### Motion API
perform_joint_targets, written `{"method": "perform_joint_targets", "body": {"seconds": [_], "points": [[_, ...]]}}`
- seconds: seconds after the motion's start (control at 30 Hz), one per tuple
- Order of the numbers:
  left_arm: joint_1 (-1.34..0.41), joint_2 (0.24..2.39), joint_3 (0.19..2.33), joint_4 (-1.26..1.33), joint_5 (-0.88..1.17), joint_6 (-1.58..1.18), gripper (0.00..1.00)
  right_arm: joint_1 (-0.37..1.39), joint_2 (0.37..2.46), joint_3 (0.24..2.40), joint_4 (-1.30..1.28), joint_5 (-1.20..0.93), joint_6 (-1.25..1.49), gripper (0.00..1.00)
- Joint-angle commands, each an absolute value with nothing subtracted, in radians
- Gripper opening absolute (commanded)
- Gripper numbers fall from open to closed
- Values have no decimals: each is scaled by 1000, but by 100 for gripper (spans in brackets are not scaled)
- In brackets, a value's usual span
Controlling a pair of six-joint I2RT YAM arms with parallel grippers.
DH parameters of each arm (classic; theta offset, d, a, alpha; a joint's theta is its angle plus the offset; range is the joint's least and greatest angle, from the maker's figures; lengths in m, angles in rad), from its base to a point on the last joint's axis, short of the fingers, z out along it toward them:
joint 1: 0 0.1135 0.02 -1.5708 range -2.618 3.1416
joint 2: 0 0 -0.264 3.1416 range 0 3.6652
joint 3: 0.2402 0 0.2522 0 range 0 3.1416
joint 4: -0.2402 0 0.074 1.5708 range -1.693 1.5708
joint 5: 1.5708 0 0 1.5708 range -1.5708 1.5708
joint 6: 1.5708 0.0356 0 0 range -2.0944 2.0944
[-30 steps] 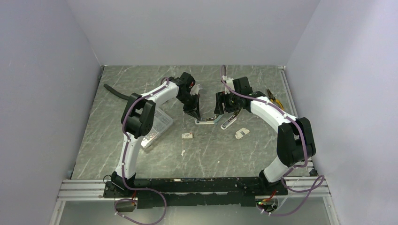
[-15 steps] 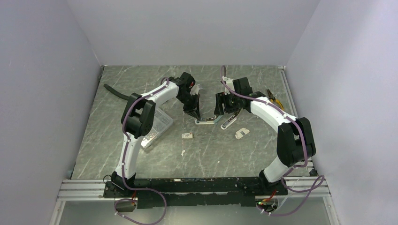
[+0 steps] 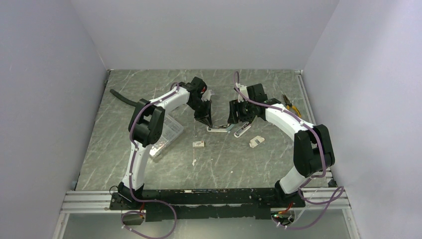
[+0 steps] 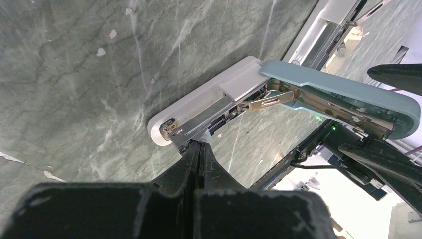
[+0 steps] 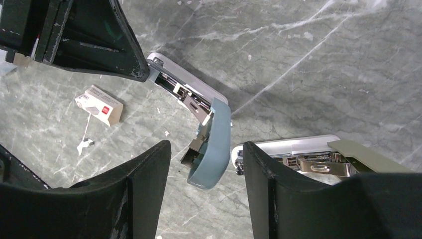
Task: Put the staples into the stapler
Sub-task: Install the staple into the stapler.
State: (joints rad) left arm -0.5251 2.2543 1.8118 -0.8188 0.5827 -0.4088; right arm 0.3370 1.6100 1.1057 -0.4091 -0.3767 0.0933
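Closed left gripper (image 4: 199, 147) pressed on the base of the open stapler (image 4: 214, 94) while the open right gripper (image 5: 206, 149) straddled its blue lid (image 5: 217, 132), which it should clamp squarely; the staples box (image 5: 99, 104) lay nearby on the worktop (image 5: 323, 59).

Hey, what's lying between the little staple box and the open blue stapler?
Only bare tabletop and tiny white flecks separate the staple box from the blue stapler. The right wrist view shows this.
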Motion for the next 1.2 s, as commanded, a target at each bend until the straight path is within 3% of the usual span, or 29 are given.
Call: {"method": "perform_joint_targets", "body": {"seconds": [0.0, 1.17], "points": [[-528, 2221, 1800, -796, 563, -408, 3, 335, 1604, 1111, -373, -399, 87, 58], [-529, 2267, 1824, -840, 533, -393, 8, 335, 1605, 1110, -368, -413, 91, 58]]}}
